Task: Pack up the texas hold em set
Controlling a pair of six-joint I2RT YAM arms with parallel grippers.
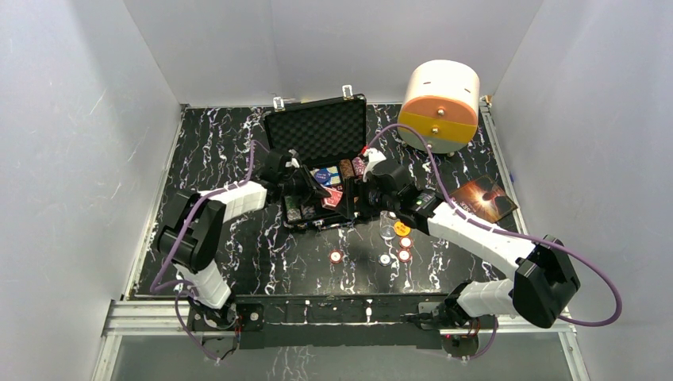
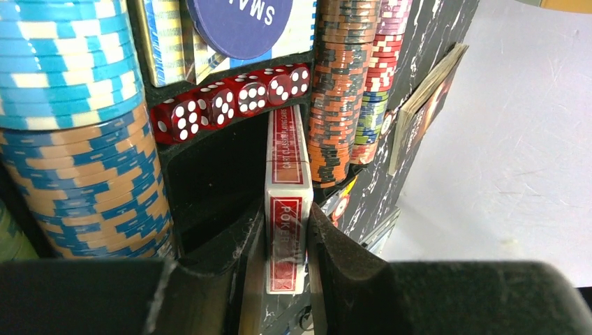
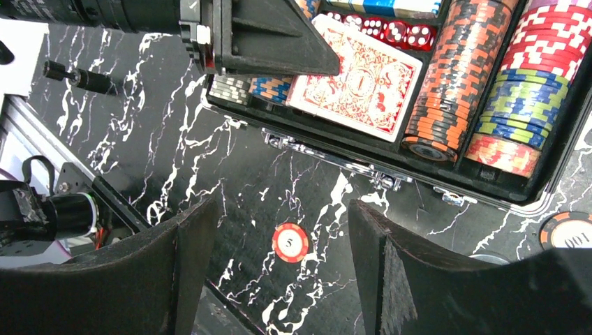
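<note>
The briefcase lies open in the middle of the surface, its lid standing up at the far side. Most of the set is already in: chip stacks fill the rows and the dice sit in their slot. The left gripper is clamped on the card deck, which is tipped into the pocket beside the dice. I cannot quite tell whether its low end touches the foam, so it looks mid-placement rather than seated. The right gripper hangs with its jaws wide and nothing between them, above a red chip on the surface just in front of the case.

Left to do, by my reading: lay the deck flat, gather the loose chips and the yellow disc lying in front of the case, shut the lid and fasten the latches.

Room is tight. The two grippers are near each other at the case's front wall, and the deck pocket is hemmed in by chip stacks on either side. Most of the loose pieces lie close to one another, with bare surface around only one red chip.
</note>
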